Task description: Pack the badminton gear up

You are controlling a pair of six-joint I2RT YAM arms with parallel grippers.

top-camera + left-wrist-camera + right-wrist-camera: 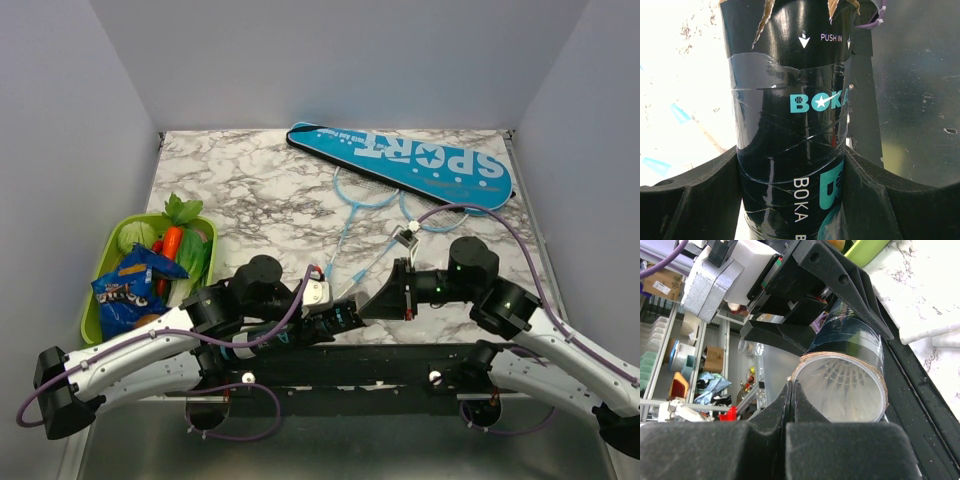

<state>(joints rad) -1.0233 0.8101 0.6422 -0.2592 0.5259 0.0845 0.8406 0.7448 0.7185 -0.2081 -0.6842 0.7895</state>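
Close to the arms' bases, the left gripper (791, 152) has hold of the dark tube (790, 100). Its two black fingers (695, 195) stand wide apart, one on each side of the tube. Both press on its shiny wall. The tube fills the gap between them. It says "BOKA" in blue-green letters. Clear tape is wrapped round it.

The right gripper (791, 390) faces the open end of the tube. Its two fingers are pressed flat together, and nothing shows between them. Their tips sit at the left edge of the tube's round mouth, by the brown card rim. I cannot tell if they touch the rim. Inside the mouth you can see the white feathers of a shuttlecock (840, 385).

From above, the two grippers meet nose to nose in the middle, over the near edge of the marble table (260, 190). The tube is hard to see there.

A little farther back, on the left, is a green basket (104, 255). It holds vegetables (172, 240) and a blue snack packet (130, 290).

Farther back in the middle lie two thin light-blue rackets (365, 188). Their thin shafts point down toward the grippers. Their round heads lie right beside the long blue cover (410, 160), which may overlap them. The cover says "SPORT" in white. It lies slanted at the far side of the table, well apart from both grippers.
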